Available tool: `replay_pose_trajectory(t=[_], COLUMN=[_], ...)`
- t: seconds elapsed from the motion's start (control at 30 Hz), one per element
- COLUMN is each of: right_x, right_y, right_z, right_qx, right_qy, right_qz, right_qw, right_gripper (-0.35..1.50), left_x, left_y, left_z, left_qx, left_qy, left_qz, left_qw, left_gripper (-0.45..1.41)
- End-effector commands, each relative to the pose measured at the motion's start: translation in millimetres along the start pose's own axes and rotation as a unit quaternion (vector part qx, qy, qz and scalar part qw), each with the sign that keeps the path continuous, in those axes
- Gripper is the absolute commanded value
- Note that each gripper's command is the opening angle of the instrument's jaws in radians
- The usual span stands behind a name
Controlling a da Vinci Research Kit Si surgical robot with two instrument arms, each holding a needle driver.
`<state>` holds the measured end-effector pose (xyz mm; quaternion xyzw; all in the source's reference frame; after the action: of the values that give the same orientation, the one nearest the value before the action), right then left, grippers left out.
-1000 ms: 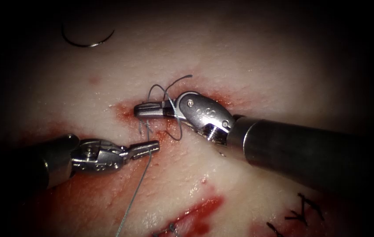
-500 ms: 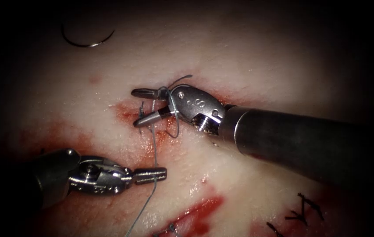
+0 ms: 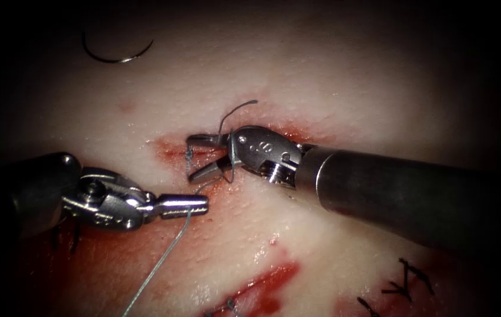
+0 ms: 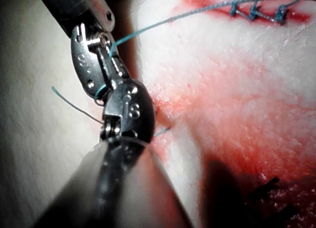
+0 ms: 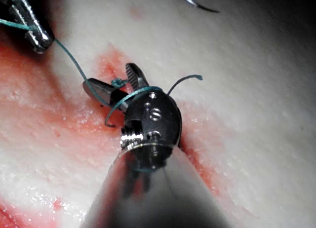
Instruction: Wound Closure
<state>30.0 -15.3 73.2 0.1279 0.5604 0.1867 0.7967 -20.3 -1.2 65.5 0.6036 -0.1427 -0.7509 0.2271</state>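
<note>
My left tool (image 3: 194, 204) has its jaws shut on the blue thread (image 3: 162, 258), just below the cut (image 3: 171, 151). From there the thread climbs to a small knot (image 3: 190, 154) at the cut and trails down to the picture's lower edge. My right tool (image 3: 196, 157) stands open around the knot, holding nothing, with a thread loop (image 3: 231, 159) wrapped round its jaws. In the right wrist view the open right tool (image 5: 111, 80) straddles the knot (image 5: 117, 82). The short thread tail (image 3: 243, 105) curls up above the tool. The curved needle (image 3: 115, 56) lies loose on the tissue, far upper left.
Red fluid (image 3: 262, 282) stains the tissue around the cut and lower down. Dark stitches (image 3: 406, 282) sit at the lower right, blue ones (image 4: 256, 11) along another closed cut. The right shaft (image 3: 414, 196) crosses the right side.
The right tool's jaws were shut a second ago and stand open now. The left tool dropped, then came back up and left with the thread. The loop round the right tool has shrunk.
</note>
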Motion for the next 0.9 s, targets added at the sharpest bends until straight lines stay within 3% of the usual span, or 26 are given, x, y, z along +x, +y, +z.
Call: replay_pose_trajectory(t=[0.03,0.23,0.33,0.57,0.73,0.9], right_x=[0.0,-0.4,-0.6,-1.9,-2.5,-2.4], right_y=[0.3,-0.2,-0.5,-1.6,-2.0,-1.8], right_z=[0.8,0.2,0.3,1.0,1.1,0.6], right_qx=[0.008,0.050,0.075,0.142,0.168,0.201], right_qy=[0.000,0.003,0.008,0.013,0.043,0.107], right_qz=[-0.002,-0.004,-0.002,0.017,0.037,0.068], right_qw=[1.000,0.999,0.997,0.990,0.984,0.971], right_gripper=[1.28,1.28,1.20,1.20,1.18,1.18], left_x=[-0.9,-2.9,-4.7,-9.1,-12.4,-15.1], left_y=[-0.9,-3.0,-3.4,-4.3,-4.1,-2.6], left_z=[0.5,-0.3,-0.2,0.0,0.3,0.9], left_qx=[0.000,0.035,0.037,0.043,0.043,0.033], left_qy=[0.005,-0.008,-0.015,-0.014,0.003,0.028], left_qz=[0.003,0.009,0.008,0.010,0.004,-0.008], left_qw=[1.000,0.999,0.999,0.999,0.999,0.999], left_gripper=[-0.45,-0.45,-0.45,-0.45,-0.45,-0.45])
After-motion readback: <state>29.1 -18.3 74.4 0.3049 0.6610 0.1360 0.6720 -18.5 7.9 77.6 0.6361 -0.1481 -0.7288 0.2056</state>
